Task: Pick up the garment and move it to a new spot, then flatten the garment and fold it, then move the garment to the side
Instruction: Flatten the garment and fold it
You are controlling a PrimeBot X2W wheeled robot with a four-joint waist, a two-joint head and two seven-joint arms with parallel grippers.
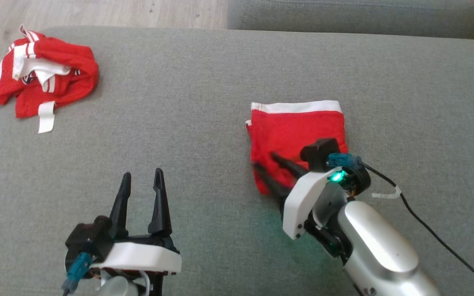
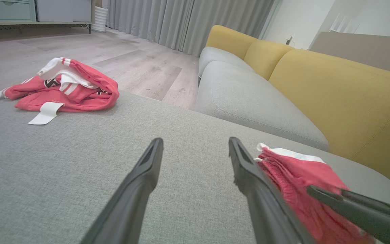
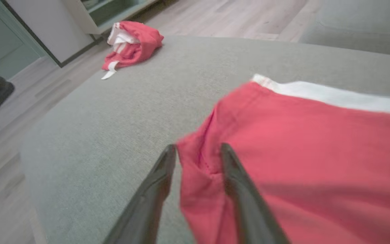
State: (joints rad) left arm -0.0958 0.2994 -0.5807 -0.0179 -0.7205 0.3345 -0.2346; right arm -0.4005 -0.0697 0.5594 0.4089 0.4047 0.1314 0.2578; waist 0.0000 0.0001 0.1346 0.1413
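Note:
The garment (image 1: 298, 127) is a red piece with a white band along its far edge, lying folded into a small rectangle on the grey cushion (image 1: 220, 74). My right gripper (image 1: 263, 160) rests over its near left corner, jaws parted. In the right wrist view the right gripper (image 3: 196, 149) straddles a slack fold of the garment (image 3: 317, 152) at its left edge. My left gripper (image 1: 142, 172) stands open over bare cushion to the left, holding nothing. From the left wrist, the left gripper (image 2: 195, 140) has the garment (image 2: 293, 169) just to its right.
A second red and white garment (image 1: 52, 78) lies crumpled at the cushion's far left corner. Wooden floor (image 1: 97, 12) lies beyond the cushion's far edge. Another grey seat (image 2: 249, 98) and yellow backrests (image 2: 333, 95) stand further right. A black cable (image 1: 426, 226) trails from my right wrist.

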